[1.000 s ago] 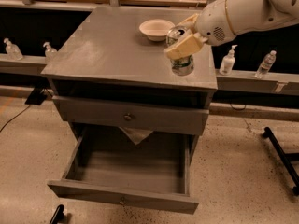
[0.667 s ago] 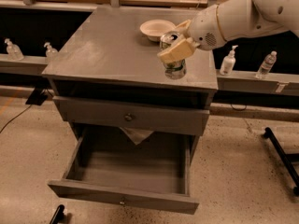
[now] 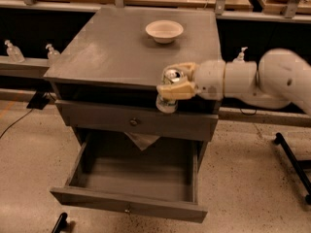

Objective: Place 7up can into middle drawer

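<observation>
The cabinet (image 3: 116, 47) stands with its drawer (image 3: 138, 174) pulled well out, the tray bare and open from above. The arm (image 3: 272, 79) now reaches in level from the right. A second ago it held the can over the front right of the cabinet top; it has since carried it forward past the top's front edge and a little down. The bowl (image 3: 164, 30) sits well back on the top, out of the way.

The gripper (image 3: 171, 84) is closed around the can (image 3: 166, 104), its fingers pinching the upper body, and the can hangs upright in the air just before the dark gap under the top, above the upper front (image 3: 132, 122).

The can has cleared the top, so what remains is likely the descent. The upper front juts just below the can, so it probably needs to come further out toward the drawer's front before dropping. The tray offers wide room to either side. A pale scrap (image 3: 143, 141) hangs at the tray's back, best avoided.
</observation>
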Controlling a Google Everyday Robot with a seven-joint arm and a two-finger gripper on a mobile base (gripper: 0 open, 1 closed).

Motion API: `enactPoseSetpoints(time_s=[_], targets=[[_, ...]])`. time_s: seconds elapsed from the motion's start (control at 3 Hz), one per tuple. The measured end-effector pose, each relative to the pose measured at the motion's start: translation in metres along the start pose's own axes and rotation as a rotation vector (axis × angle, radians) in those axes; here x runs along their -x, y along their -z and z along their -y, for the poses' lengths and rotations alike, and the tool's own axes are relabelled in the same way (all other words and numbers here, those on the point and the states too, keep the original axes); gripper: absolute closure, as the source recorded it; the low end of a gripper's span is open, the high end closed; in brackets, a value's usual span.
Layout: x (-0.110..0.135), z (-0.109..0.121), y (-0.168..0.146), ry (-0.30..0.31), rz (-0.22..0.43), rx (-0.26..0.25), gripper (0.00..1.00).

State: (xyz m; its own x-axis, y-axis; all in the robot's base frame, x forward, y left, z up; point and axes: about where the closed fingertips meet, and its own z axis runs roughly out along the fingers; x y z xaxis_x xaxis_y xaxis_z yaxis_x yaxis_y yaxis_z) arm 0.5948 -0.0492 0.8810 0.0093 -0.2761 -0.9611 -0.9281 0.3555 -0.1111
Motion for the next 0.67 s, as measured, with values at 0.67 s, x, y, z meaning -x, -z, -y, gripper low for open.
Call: enactPoseSetpoints(time_s=[0.67], targets=[[-0.054, -0.083, -0.024, -0.120, 0.123, 0.085, 1.00]])
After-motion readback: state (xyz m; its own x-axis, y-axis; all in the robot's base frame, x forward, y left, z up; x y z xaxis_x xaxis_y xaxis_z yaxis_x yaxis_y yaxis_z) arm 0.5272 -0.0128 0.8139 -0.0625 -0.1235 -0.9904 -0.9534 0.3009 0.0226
